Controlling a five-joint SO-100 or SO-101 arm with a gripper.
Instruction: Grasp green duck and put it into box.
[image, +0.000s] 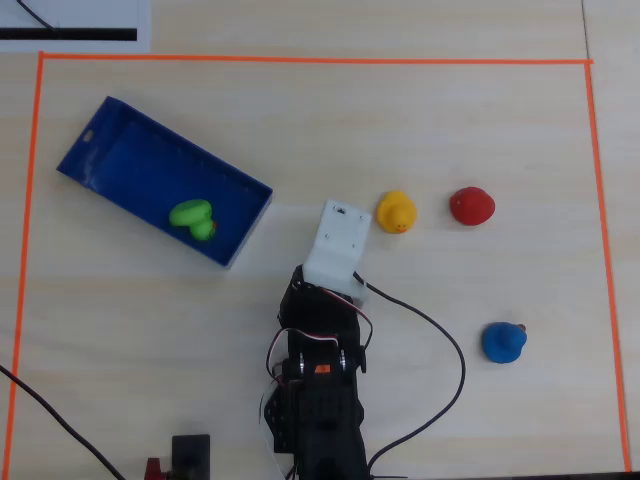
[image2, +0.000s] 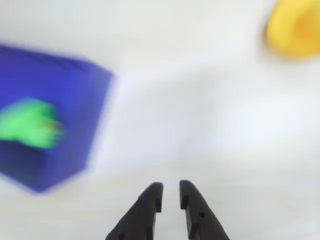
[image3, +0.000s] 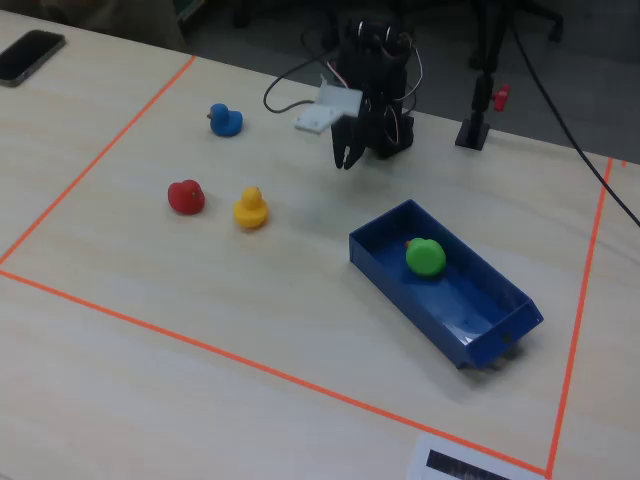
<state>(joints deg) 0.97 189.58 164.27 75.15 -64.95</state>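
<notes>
The green duck (image: 192, 216) lies inside the blue box (image: 110, 150), near its right end in the overhead view. It also shows in the fixed view (image3: 425, 256) and, blurred, in the wrist view (image2: 30, 124), inside the box (image2: 60, 80) (image3: 480, 300). My gripper (image2: 171, 189) is empty, its jaws nearly together with a narrow gap. It hangs above bare table to the right of the box in the wrist view. In the fixed view my gripper (image3: 345, 163) points down behind the box. In the overhead view the white wrist mount (image: 337, 240) hides the fingers.
A yellow duck (image: 396, 212) (image2: 295, 27) (image3: 250, 208), a red duck (image: 471, 206) (image3: 185, 196) and a blue duck (image: 503, 342) (image3: 226, 119) stand on the table. Orange tape (image: 300, 60) frames the work area. A black cable (image: 440, 340) loops beside the arm base.
</notes>
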